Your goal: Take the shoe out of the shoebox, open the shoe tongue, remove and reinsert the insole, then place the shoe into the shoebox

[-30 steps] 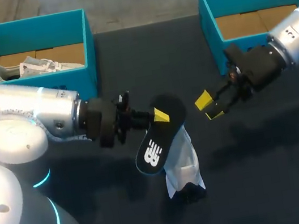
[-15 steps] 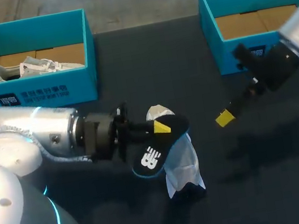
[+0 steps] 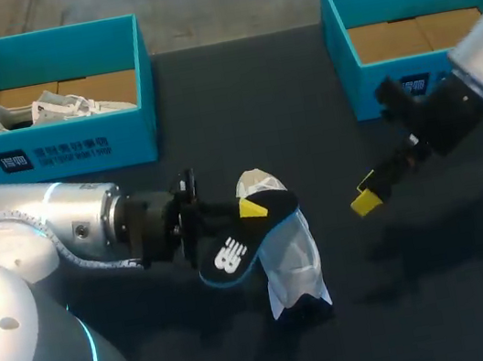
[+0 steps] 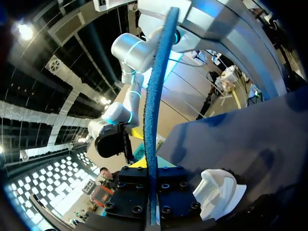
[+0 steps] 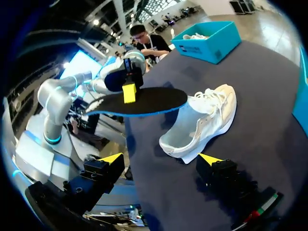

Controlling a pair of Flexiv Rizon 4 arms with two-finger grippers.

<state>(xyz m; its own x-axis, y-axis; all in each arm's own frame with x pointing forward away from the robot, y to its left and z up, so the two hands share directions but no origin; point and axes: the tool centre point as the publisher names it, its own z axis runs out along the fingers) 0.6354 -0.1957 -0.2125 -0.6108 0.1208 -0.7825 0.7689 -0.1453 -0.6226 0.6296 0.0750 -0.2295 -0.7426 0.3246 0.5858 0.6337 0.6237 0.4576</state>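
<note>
Pinching the insole (image 3: 234, 248) in the left gripper (image 3: 251, 207), clamped from both sides near the middle, with the rest jutting out over the top of the shoe (image 3: 291, 265). Showing from the left wrist as one thin blue edge (image 4: 154, 120), so probably bendy.

Resting the shoe on the counter (image 3: 210, 102), loose, held by neither gripper. Parking the right gripper (image 3: 367, 197) well off to the right of the shoe, fingers spread wide, nothing between them.

Now for the trouble. Pushing a floppy insole in while gripping only the middle: could buckle at the rim of the opening, fold over on itself, or jam halfway instead of sliding to the toe. Could droop at a free end too and miss the opening, landing beside the shoe.

Nothing bracing the shoe either, so could skid or tip under the first push. Worth steadying with the right gripper, though coming in towards the shoe risks knocking the insole or nudging the shoe askew.

Cannot tell whether the tongue is pulled back far enough; if not, could snag there. Pinch on the edge could slip as well, dropping the insole onto the counter next to the shoe.
</note>
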